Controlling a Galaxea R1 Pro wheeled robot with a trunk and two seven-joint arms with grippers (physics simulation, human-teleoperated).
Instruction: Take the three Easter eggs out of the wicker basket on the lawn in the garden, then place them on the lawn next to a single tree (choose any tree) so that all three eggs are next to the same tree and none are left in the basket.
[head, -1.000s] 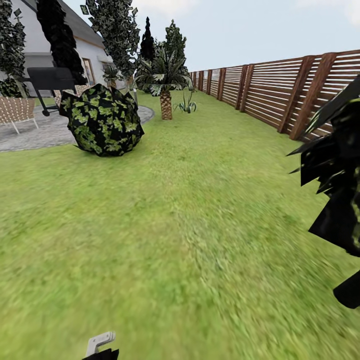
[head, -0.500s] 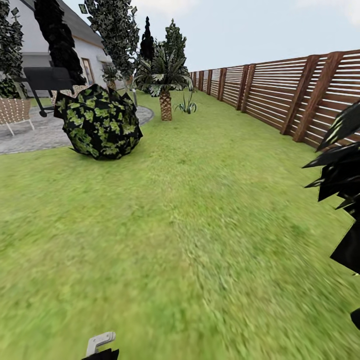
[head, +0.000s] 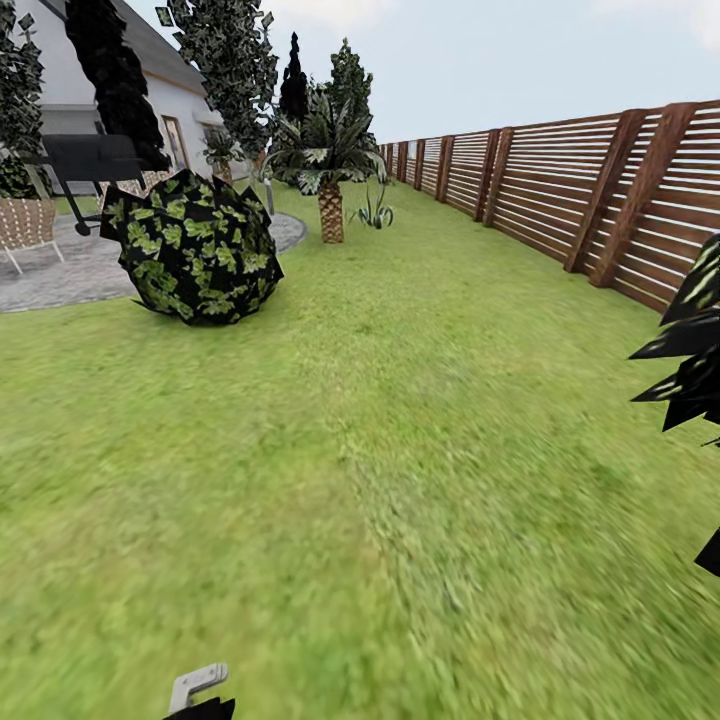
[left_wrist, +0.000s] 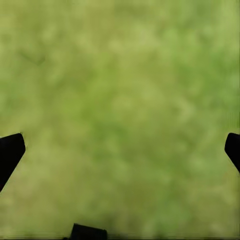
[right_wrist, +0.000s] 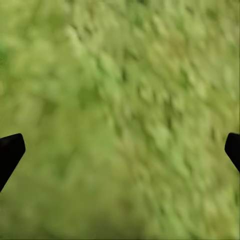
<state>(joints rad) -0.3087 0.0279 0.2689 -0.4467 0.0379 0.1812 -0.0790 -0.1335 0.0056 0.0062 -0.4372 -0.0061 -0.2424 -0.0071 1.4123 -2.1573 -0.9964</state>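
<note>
The Easter eggs and the wicker basket are out of view. Mottled green lawn (head: 400, 450) stretches ahead of me toward the fence. Blackish flat leaves of a tree canopy (head: 695, 350) jut in at the right edge; its trunk is out of view. My left gripper (left_wrist: 120, 150) hangs open over bare grass, its dark fingertips (left_wrist: 10, 152) wide apart with nothing between them. My right gripper (right_wrist: 120, 150) is also open over grass and holds nothing. A grey piece of my left arm (head: 197, 686) shows at the bottom of the head view.
A round leafy bush (head: 192, 248) stands ahead on the left, beside a grey gravel patio (head: 70, 270) with a wicker chair (head: 25, 225) and a black grill (head: 90, 160). A palm (head: 330, 170) stands farther back. A brown slat fence (head: 560, 185) runs along the right.
The whole head view has shifted: the bush sits slightly further left and the dark leaves at the right have slid toward the edge, so the camera has moved. Both grippers look unchanged.
</note>
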